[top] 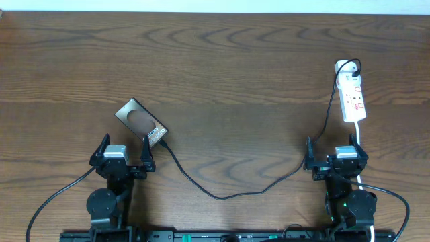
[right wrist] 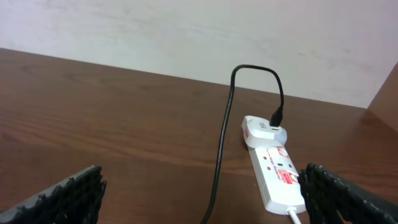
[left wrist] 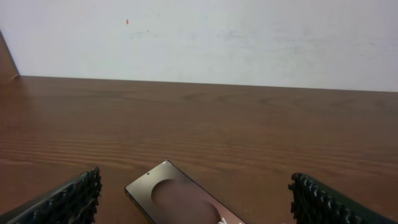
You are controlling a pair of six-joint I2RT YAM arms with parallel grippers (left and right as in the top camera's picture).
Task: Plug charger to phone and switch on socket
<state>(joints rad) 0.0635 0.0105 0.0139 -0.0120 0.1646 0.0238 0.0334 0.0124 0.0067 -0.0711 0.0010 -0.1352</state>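
Waiting at the near edge of the counter [top: 228, 67], both tools are released and empty. The left tool [top: 125, 154] has its jaws spread wide, and so does the right tool [top: 336, 158]. Between them the charger [top: 222, 195] sags in a loose loop on the wood. I judge it slack enough for its tip to be guided without tugging at either end. Just beyond the left tool lies the phone [top: 140, 121], flat and turned at an angle, so its nearer end faces that tool. The cable's tip lies at that end, touching or nearly so; I cannot tell whether it is seated in the port. Farther off, ahead of the right tool, the socket [top: 354, 101] lies lengthwise. The charger's white adapter [right wrist: 261, 129] sits at its far end, which leaves the switches in line with that arm's reach. Whether any switch is on is too small to read.
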